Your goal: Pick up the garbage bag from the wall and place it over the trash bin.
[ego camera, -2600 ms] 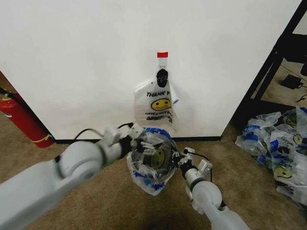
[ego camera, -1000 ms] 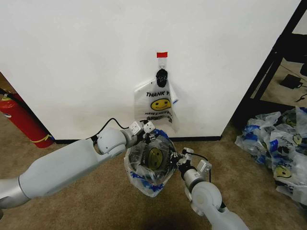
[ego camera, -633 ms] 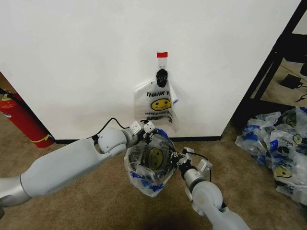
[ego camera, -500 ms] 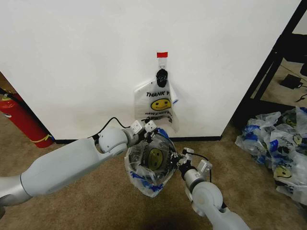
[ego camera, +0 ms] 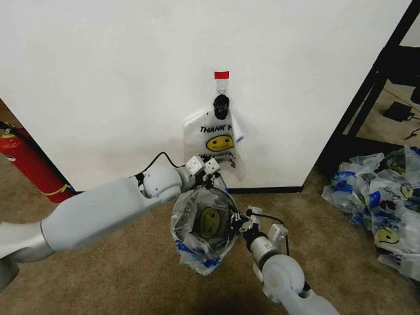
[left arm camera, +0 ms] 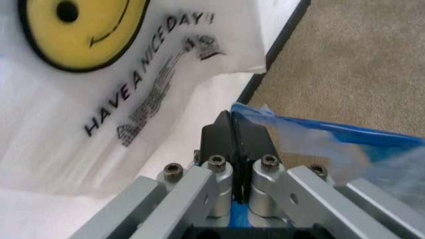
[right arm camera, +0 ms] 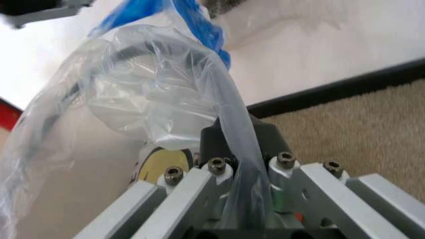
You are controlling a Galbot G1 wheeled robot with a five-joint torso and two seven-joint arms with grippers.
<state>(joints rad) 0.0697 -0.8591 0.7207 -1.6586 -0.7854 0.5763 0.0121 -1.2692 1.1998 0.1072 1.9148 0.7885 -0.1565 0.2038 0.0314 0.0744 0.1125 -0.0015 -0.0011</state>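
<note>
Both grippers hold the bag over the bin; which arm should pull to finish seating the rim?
Probably left: the left gripper pinches the bag rim at the wall side, the right gripper already anchors the right side.

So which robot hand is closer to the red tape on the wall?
Left. The left gripper pinches the garbage bag's far rim, well below the red tape. The right gripper holds the right rim, lower and farther away.

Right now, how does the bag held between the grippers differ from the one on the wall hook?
The held garbage bag is spread open, mouth up, pinched by the left gripper and right gripper; the hanging bag lies flat and closed against the wall. The held one sits lower, over the carpet. Both are white with a yellow smiley.
</note>
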